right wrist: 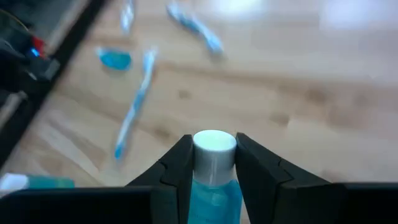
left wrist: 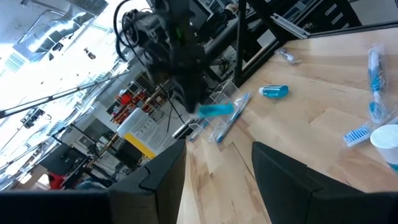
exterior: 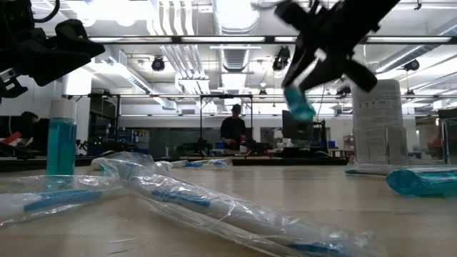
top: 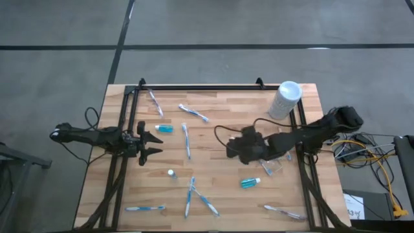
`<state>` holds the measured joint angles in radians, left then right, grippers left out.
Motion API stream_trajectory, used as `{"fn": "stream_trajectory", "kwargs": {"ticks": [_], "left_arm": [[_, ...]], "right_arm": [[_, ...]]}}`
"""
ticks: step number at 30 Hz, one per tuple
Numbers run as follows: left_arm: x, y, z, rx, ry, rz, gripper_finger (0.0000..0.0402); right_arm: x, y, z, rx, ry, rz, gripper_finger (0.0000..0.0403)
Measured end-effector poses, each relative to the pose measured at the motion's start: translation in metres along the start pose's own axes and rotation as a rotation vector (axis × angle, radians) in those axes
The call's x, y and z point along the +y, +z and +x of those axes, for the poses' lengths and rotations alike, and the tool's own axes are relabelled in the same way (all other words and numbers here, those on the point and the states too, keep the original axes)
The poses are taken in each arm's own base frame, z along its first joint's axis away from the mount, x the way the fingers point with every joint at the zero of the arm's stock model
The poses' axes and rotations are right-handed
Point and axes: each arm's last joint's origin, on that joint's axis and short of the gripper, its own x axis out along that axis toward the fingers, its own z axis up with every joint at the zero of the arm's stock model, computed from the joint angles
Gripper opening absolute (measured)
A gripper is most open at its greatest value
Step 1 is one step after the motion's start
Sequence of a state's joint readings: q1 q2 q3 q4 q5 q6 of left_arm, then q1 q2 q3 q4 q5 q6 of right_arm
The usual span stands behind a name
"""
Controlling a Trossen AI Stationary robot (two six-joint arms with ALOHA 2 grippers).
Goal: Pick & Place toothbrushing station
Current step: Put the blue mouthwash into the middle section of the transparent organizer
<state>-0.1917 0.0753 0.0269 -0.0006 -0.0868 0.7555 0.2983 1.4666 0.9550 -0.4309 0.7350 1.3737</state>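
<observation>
Right gripper (right wrist: 213,168) clamped on a blue tube (right wrist: 213,162), lifted off mid-table; best carried level toward the clear pouch (top: 272,166) just right; left gripper (top: 150,144) idle at left, fingers apart.

Blue and white in my dark pincer

My black right gripper (right wrist: 213,163) clamps a translucent blue tube (right wrist: 213,186) with a white cap; blue-and-white toothbrushes (top: 186,140) lie on the pale wood-grain table (top: 226,194).

Bare wood (top: 220,175) between scattered toothbrushes (top: 186,140).
</observation>
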Motion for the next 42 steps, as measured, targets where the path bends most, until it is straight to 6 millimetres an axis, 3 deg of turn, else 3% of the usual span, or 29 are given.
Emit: {"fn": "stream_trajectory", "kwargs": {"ticks": [10, 14, 18, 27, 34, 42], "left_arm": [[-0.001, -0.001, 0.000, 0.011, -0.009, 0.001, 0.0188], [-0.001, -0.001, 0.000, 0.012, -0.010, 0.001, 0.0188], [-0.001, -0.001, 0.000, 0.013, -0.011, 0.001, 0.0188], [-0.001, -0.001, 0.000, 0.014, -0.011, 0.002, 0.0188], [-0.001, -0.001, 0.000, 0.014, -0.011, 0.002, 0.0188], [-0.001, -0.001, 0.000, 0.015, -0.011, 0.002, 0.0188]], "right_arm": [[-0.004, 0.015, -0.069, -0.186, 0.126, -0.227, 0.0096], [-0.017, 0.009, -0.089, -0.226, 0.105, -0.330, 0.0096], [-0.034, 0.002, -0.104, -0.276, 0.079, -0.292, 0.0095], [-0.060, -0.007, -0.113, -0.287, 0.015, -0.274, 0.0095], [-0.060, -0.009, -0.120, -0.257, 0.025, -0.365, 0.0095], [-0.043, 0.014, -0.145, -0.250, 0.072, -0.600, 0.0095]]}}
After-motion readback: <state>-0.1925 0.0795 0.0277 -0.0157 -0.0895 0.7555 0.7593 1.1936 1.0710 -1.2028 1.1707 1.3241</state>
